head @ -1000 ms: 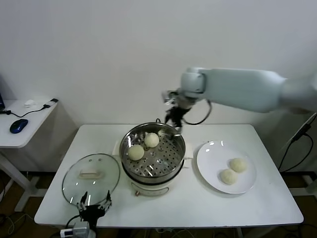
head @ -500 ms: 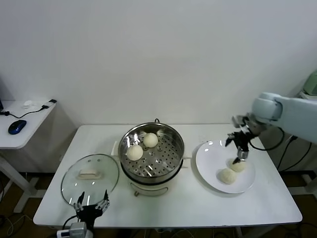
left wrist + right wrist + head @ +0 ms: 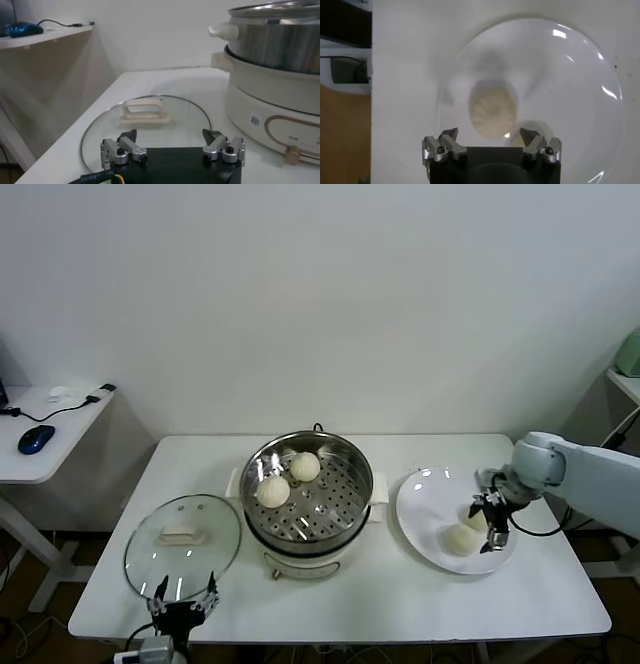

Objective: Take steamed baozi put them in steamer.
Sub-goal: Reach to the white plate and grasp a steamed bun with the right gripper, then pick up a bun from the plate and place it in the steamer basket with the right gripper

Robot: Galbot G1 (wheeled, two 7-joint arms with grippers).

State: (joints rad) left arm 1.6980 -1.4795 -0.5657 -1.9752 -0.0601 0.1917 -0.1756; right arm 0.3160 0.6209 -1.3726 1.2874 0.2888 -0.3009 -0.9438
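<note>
Right gripper (image 3: 492, 522): fingers spread open, poised over white plate (image 3: 428, 484), steamed baozi (image 3: 493, 107) directly beneath.
Left gripper (image 3: 172, 146): open, parked beside glass lid (image 3: 147, 120).

Head camera sits high, looking forward and down; I get the whole table (image 3: 400, 604), the wall behind, and a side desk (image 3: 50, 434) at far left. Left wrist camera rides low at the table's near left edge, facing level across the lid (image 3: 147, 127) toward the steamer (image 3: 275, 65), which fills the right of its frame close up; the left gripper (image 3: 172, 150) shows in the foreground. Lid and steamer (image 3: 308, 489) both appear in the head view too. Right wrist camera looks straight down, close over the plate (image 3: 580, 75), with the right gripper (image 3: 491, 147) in the foreground; it shares that plate (image 3: 425, 494) with the head view.
</note>
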